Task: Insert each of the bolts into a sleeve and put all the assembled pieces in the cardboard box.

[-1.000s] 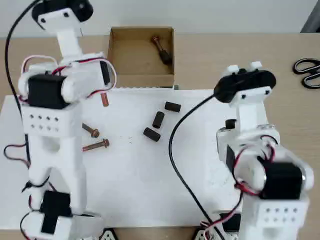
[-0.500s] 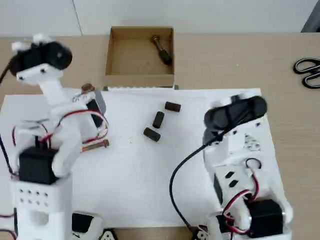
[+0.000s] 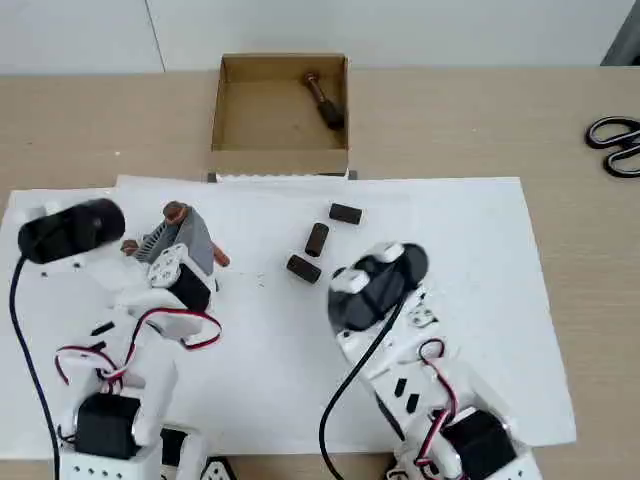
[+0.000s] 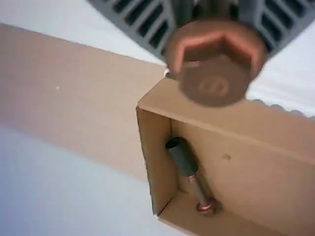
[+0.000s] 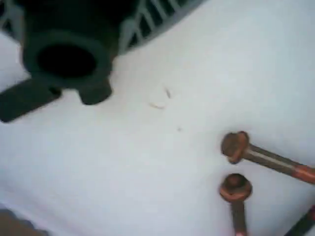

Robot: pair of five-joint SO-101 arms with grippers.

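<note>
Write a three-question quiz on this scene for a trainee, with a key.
1. True or false: the cardboard box is empty.
2. The left gripper holds: A) a bolt, B) a sleeve, C) nothing.
3. How many loose sleeves lie on the white paper in the high view?
Key: 1 false, one assembled piece lies inside; 2 A; 3 three.

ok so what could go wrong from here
The bolt in the left tool and the sleeve in the right tool are apart and look unaligned; a skewed approach may jam at the bore. The right arm is close beside three loose sleeves and might knock them away.
</note>
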